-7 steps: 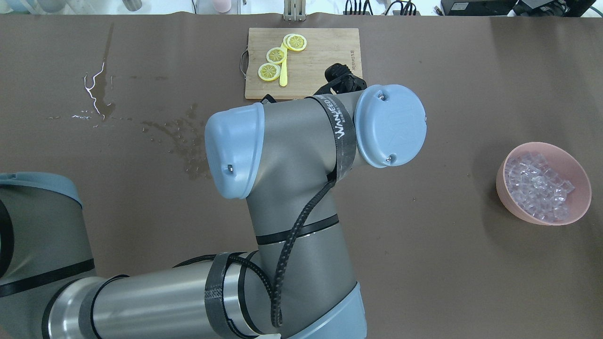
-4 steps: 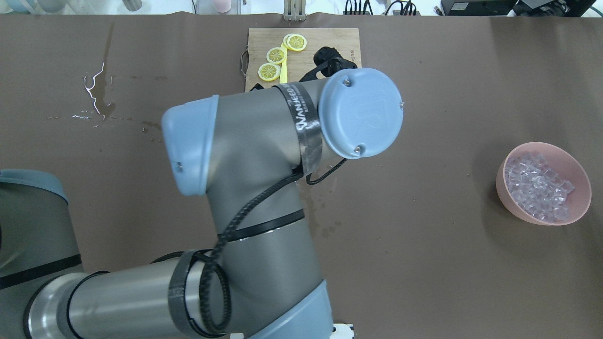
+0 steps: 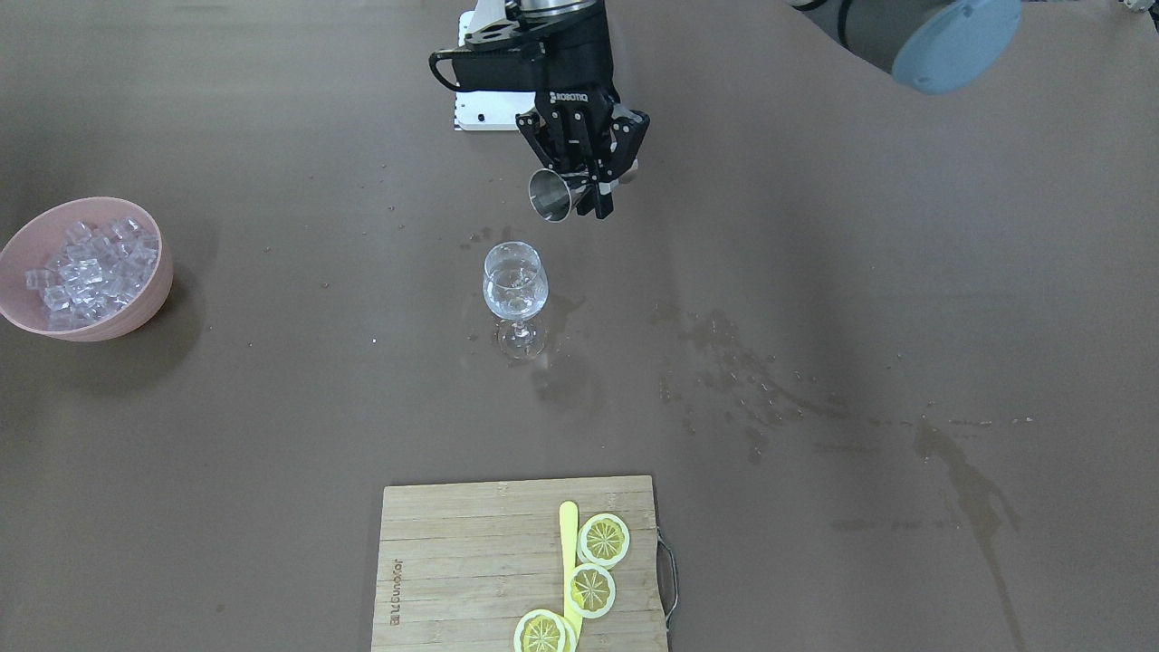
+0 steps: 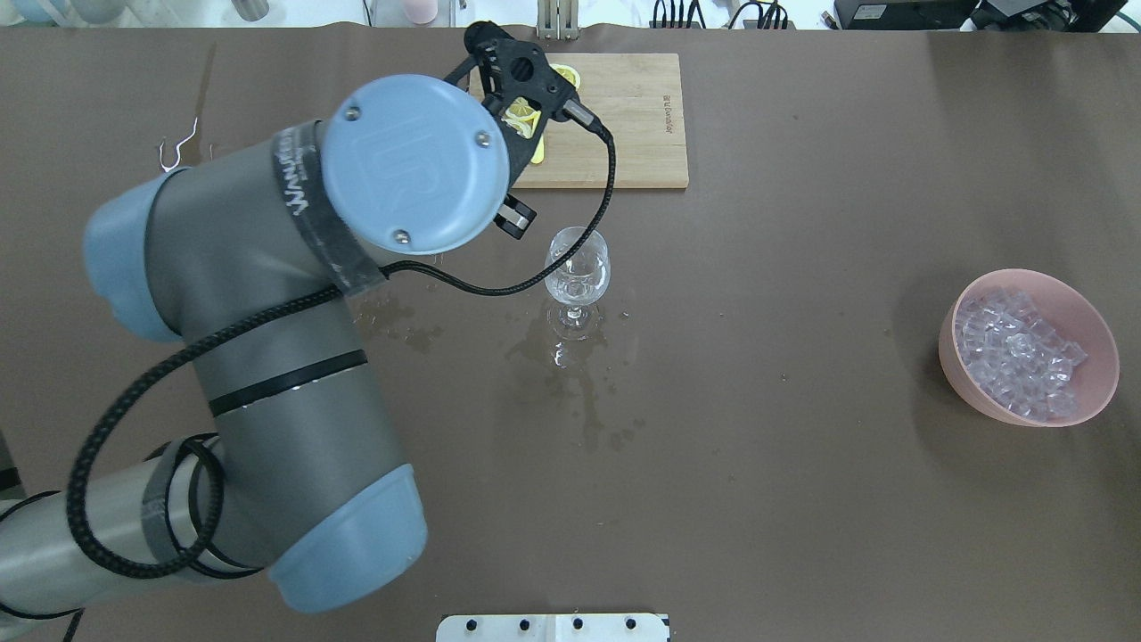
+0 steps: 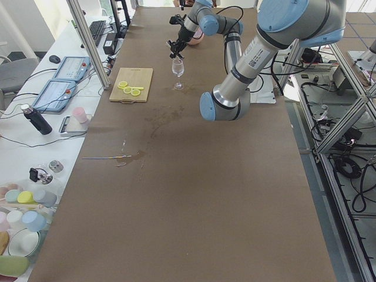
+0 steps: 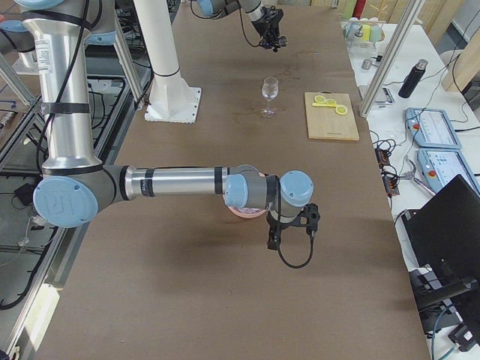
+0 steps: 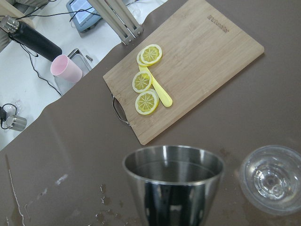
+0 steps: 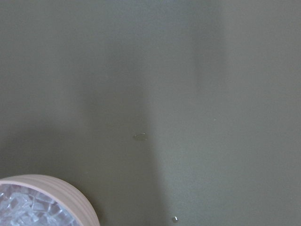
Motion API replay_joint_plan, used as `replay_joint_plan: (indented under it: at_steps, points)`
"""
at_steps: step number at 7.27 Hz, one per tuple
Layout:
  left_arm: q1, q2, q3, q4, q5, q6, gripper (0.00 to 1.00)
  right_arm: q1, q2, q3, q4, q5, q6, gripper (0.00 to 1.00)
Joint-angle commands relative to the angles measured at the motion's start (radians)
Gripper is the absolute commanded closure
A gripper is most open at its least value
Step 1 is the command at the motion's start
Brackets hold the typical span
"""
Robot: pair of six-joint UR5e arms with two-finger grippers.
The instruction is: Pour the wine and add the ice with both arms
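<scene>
Wine glass (image 4: 578, 267) mid-table; wide bare table (image 4: 775, 294) between it and ice bowl (image 4: 947, 348).

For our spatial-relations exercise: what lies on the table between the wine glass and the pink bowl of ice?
Nothing but bare brown table, with a few tiny specks, between wine glass and pink bowl; the overhead view shows it.

A little clear wine (image 3: 514, 294) sits in the upright stemmed glass (image 3: 512, 258) mid-table. The ice (image 3: 83, 267), a heap of glassy cubes, fills the pink bowl (image 3: 145, 303) at the table's right end. The left arm (image 4: 285, 294) hangs raised beside the glass, its left gripper (image 3: 590, 201) clamping a tilted steel cup (image 3: 550, 196). The right arm (image 6: 180, 182) stretches out low beside the bowl.
</scene>
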Motion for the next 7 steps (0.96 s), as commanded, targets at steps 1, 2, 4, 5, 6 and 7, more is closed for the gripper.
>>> replay_joint_plan:
  at_steps: [1,2,4,5,6,7]
  points:
    - [-0.053,0.185,-0.024,-0.309,-0.015,-0.040,1.00,-0.001,0.018,0.002,-0.001,-0.006,0.000,0.00]
    - [-0.062,0.294,-0.021,-0.505,-0.014,-0.096,1.00,-0.009,0.020,0.000,-0.004,-0.009,0.000,0.00]
    - [-0.080,0.429,0.009,-0.798,-0.006,-0.184,1.00,-0.020,0.040,0.002,-0.002,-0.010,0.000,0.00]
    - [-0.083,0.445,0.058,-0.894,-0.001,-0.241,1.00,-0.023,0.046,-0.004,-0.007,-0.009,0.000,0.00]
    - [-0.082,0.471,0.133,-1.027,0.043,-0.308,1.00,-0.023,0.046,-0.001,-0.005,-0.001,0.000,0.00]
    - [-0.079,0.521,0.201,-1.185,0.057,-0.321,1.00,-0.023,0.046,0.008,-0.007,0.003,0.000,0.00]
